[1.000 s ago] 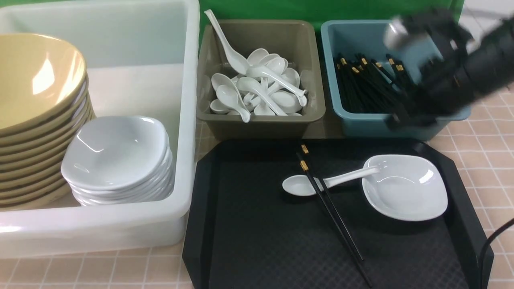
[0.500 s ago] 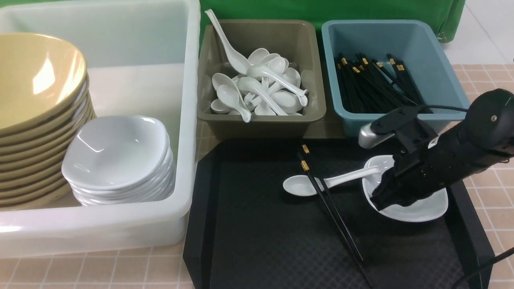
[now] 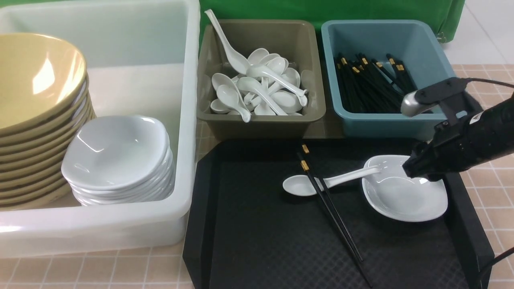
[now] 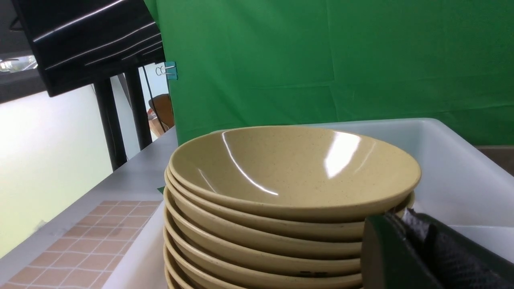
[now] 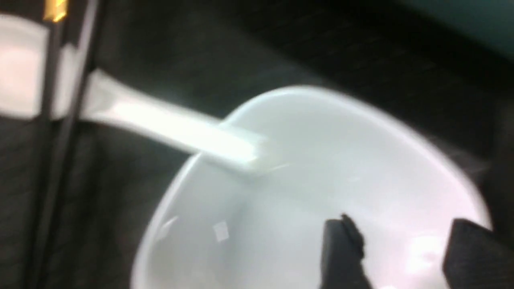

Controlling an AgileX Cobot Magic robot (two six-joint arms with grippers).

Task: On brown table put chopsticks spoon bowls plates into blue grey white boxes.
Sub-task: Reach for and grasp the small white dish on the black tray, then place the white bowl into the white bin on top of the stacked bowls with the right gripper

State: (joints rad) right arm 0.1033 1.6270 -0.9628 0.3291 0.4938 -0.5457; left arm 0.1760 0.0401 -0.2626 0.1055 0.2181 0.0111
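Note:
One white plate [image 3: 401, 196] lies on the black tray, and a white spoon [image 3: 321, 182] rests its handle on the plate's rim. A pair of black chopsticks [image 3: 333, 212] crosses the spoon. My right gripper [image 3: 414, 170] hovers open over the plate's far right part; in the right wrist view its fingers [image 5: 341, 249] stand apart above the plate [image 5: 281, 180] with nothing between them. My left gripper [image 4: 397, 218] is shut and empty beside the tan bowls [image 4: 293, 168] stacked in the white box [image 3: 188, 120].
The black tray [image 3: 261, 241] sits on the brown table [image 3: 498, 192]. Behind it stand the grey box [image 3: 261, 124] with several spoons and the blue box [image 3: 385, 124] with several chopsticks. Stacked plates [image 3: 116, 160] and bowls [image 3: 36, 100] fill the white box's left side.
The right arm swung down from over the blue box into the plate, then drew back to the right. Its jaws have opened. The plate, spoon and chopsticks lie as before.

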